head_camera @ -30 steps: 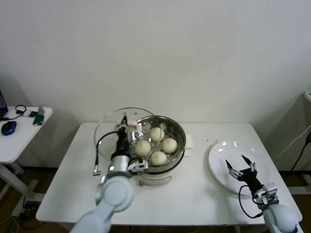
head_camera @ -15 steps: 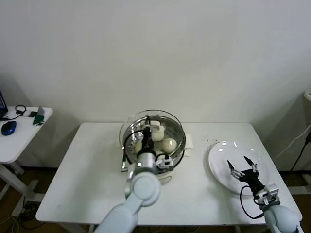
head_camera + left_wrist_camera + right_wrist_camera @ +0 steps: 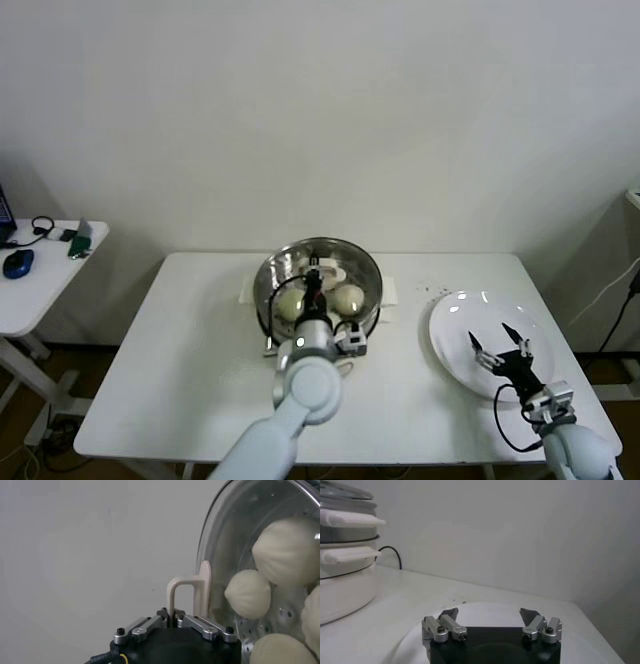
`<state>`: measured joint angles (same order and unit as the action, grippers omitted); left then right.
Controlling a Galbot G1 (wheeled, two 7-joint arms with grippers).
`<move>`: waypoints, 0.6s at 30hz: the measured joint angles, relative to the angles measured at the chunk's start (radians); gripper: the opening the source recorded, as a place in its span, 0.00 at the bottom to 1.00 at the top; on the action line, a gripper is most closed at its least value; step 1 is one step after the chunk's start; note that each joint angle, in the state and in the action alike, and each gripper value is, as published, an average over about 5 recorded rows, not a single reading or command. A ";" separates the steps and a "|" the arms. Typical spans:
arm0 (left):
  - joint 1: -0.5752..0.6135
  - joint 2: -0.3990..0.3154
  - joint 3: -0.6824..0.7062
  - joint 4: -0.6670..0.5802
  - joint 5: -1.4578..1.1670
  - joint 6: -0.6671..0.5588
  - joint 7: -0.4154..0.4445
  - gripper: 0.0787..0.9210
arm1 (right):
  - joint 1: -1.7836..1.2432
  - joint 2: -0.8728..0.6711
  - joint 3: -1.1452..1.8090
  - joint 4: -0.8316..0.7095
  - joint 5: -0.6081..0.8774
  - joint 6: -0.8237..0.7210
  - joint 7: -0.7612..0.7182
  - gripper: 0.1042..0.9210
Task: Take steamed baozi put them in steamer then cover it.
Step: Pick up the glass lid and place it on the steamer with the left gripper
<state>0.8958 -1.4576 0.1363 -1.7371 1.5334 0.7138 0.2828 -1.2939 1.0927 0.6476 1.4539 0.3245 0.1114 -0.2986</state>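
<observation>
Head view puts the steamer (image 3: 318, 290) at the middle of the white table (image 3: 150, 370), toward its far edge, with the cover (image 3: 290, 262) lying on top of it and the steamed baozi (image 3: 349, 299) showing through the glass. The left gripper (image 3: 314, 281) reaches over the steamer from the near side, its jaws pinched tight on the cover's white handle at the lid's centre. Left wrist view shows the same grip close up: the left gripper (image 3: 174, 615) clamps the cream handle loop (image 3: 190, 594), and the steamed baozi (image 3: 248, 594) sit on the perforated steel floor behind the glass. To the right, well apart from the steamer, a white plate (image 3: 455, 318) lies near the table's right edge; the right gripper (image 3: 501, 345) hovers above it with its fingers spread wide and nothing between them. Right wrist view confirms the right gripper (image 3: 490, 615) gaping over the plate (image 3: 485, 611), with the steamer (image 3: 345, 540) far off to its side.
</observation>
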 measured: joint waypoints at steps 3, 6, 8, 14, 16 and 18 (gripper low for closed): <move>-0.003 -0.001 -0.002 0.012 0.001 -0.003 -0.008 0.08 | 0.001 0.001 0.000 -0.002 -0.001 0.001 -0.001 0.88; -0.004 -0.001 -0.003 0.021 0.002 -0.006 -0.014 0.08 | 0.002 0.001 0.000 -0.005 -0.001 0.002 -0.002 0.88; -0.005 -0.001 -0.002 0.027 0.003 -0.009 -0.018 0.08 | 0.002 0.001 0.000 -0.007 -0.001 0.003 -0.003 0.88; -0.003 -0.003 -0.003 0.037 0.003 -0.011 -0.025 0.08 | 0.002 0.002 0.004 -0.009 -0.002 0.005 -0.009 0.88; -0.004 -0.004 -0.002 0.041 0.002 -0.011 -0.027 0.08 | 0.002 0.004 0.006 -0.009 -0.002 0.005 -0.011 0.88; -0.006 -0.004 -0.001 0.045 0.001 -0.011 -0.029 0.08 | 0.001 0.005 0.007 -0.009 -0.002 0.006 -0.012 0.88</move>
<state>0.8900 -1.4620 0.1356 -1.6922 1.5345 0.7024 0.2538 -1.2928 1.0973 0.6541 1.4445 0.3222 0.1175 -0.3109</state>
